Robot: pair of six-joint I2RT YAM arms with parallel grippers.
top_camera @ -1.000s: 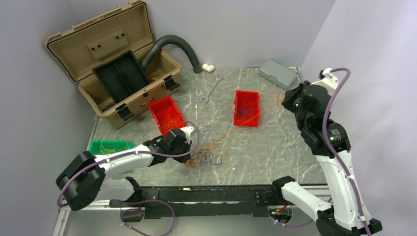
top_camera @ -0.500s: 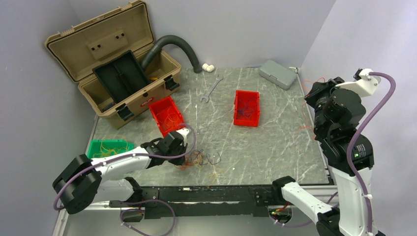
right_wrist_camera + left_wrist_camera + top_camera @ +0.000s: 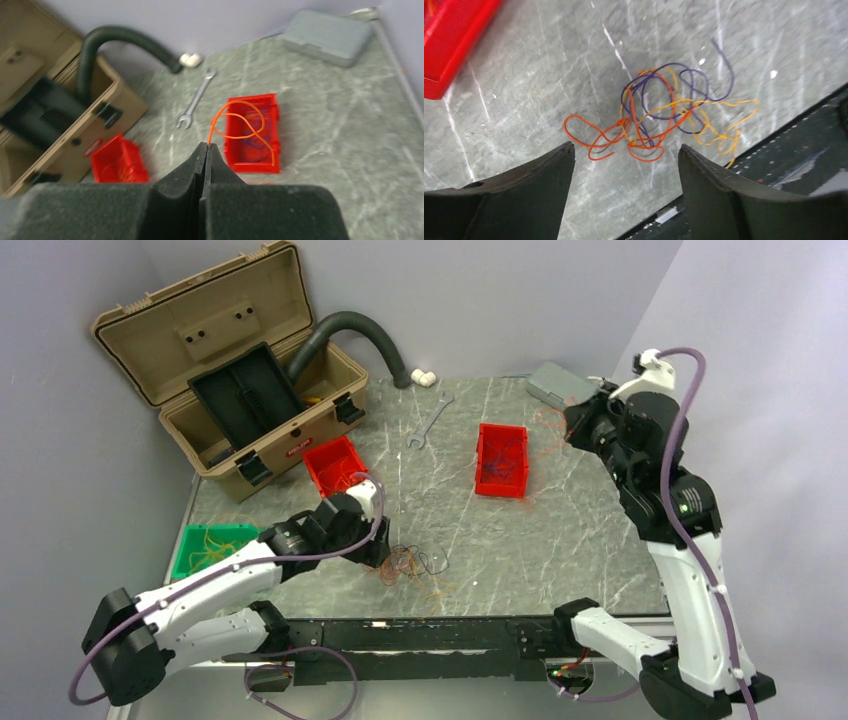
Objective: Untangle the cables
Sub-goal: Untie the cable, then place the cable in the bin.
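Your left hand (image 3: 624, 150) hangs wide open over the cables (image 3: 659, 115), with nothing between its fingers. In the left wrist view the tangle sits centre frame on the bare worktop (image 3: 524, 100), just ahead of the two dark fingertips. It's a loose knot of orange, yellow and dark purple loops, with one orange loop trailing off to its left. From overhead it lies at lower centre, close to the near edge. I'd say you've just opened it and are lifting off the tangle, and that stray orange loop looks the easiest to take.

Over to your right hand (image 3: 206, 145): it's pinched fully shut on a single orange strand (image 3: 245, 125). The strand curls up from the tips in a couple of loops in the middle of the right wrist view. It's held up off the worktop, and in that view it overlaps the red bin (image 3: 250, 167) at centre frame. That bin already has thin strands in it. But my read is that you're carrying this one clear of the knot to drop it in the other red bin, by the toolbox, which holds orange strands. Lifting it high keeps it from snagging the rest.

Watch the tail: I can't tell whether the strand's far end hangs free or drags.
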